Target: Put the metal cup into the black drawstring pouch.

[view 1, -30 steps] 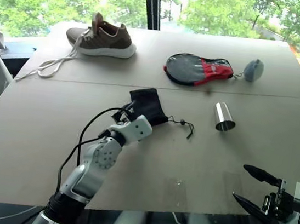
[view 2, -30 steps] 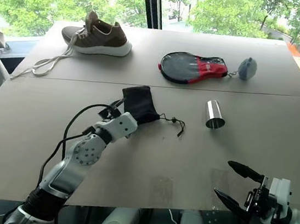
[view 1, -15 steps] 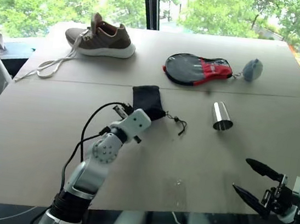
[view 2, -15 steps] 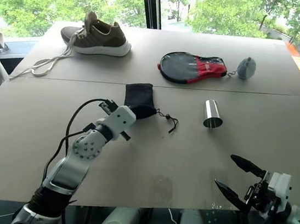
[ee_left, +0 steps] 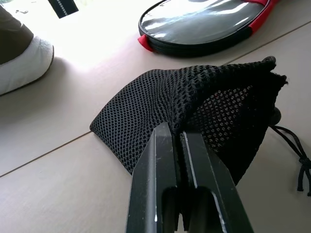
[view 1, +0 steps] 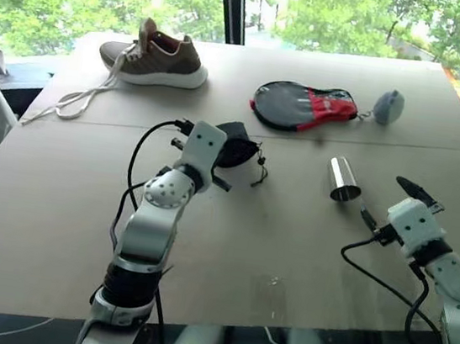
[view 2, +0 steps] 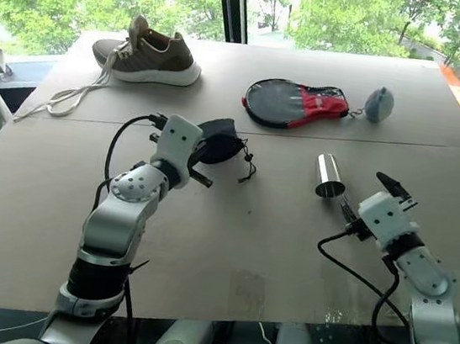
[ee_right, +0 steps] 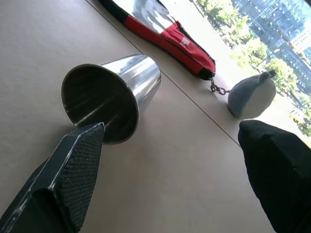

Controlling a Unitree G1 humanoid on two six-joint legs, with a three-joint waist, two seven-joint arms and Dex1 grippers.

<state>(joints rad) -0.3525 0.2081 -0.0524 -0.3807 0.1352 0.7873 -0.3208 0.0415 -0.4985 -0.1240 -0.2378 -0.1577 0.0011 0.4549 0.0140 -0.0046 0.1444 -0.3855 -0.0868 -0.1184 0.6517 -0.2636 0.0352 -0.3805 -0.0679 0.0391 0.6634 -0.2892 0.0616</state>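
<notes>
1. the left gripper (ee_left: 181, 141) has its fingers pinched shut on a fold of the pouch (ee_left: 194, 107), gathering the mesh up into a ridge; in the head views this sits just above centre, left of the middle, with the cloth bunched at the fingertips rather than lying flat

2. that pinch looks meant to raise one side of the bag so its mouth can gape; whether the mouth is actually open i cannot tell, since the cord (view 1: 258, 165) end faces away from the wrist camera

3. the cup (view 1: 343, 179) lies on its side on the table (view 1: 287, 256), right of centre, well apart from the pouch, its open rim turned toward the lower right of the frame

4. the right gripper (ee_right: 170, 179) has its fingers spread wide, near the cup's rim without touching it, one finger (ee_right: 73, 170) low beside the rim; this reads as lining up to take the cup by the rim end

5. the racket case (view 1: 305, 107), grey ball (view 1: 388, 107) and shoe (view 1: 155, 56) lie along the upper part of the frame, out of the way
</notes>
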